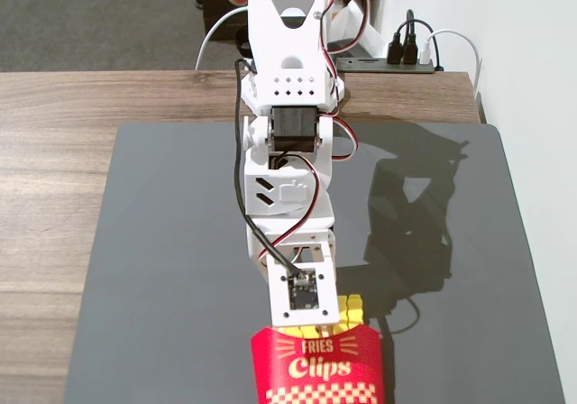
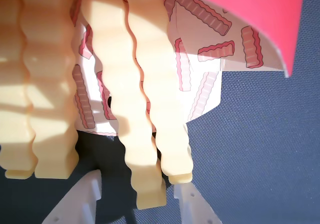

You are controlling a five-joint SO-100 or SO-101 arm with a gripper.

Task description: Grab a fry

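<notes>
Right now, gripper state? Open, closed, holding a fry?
Gripper: open, its fingers on either side of the tip of one fry in the red carton; not closed on it yet.

Counts: 1 red carton (image 1: 317, 368), just below the claw in the fixed view. Wrist view shows 4 crinkle fries: two side by side at left (image 2: 20, 84) (image 2: 50, 84), two in the middle (image 2: 120, 99) (image 2: 162, 99), one ending between the claw's 2 fingers (image 2: 80, 204) (image 2: 197, 206), the other just above the right finger. 1 dark mat (image 1: 162, 242), 1 arm (image 1: 288, 106).
</notes>
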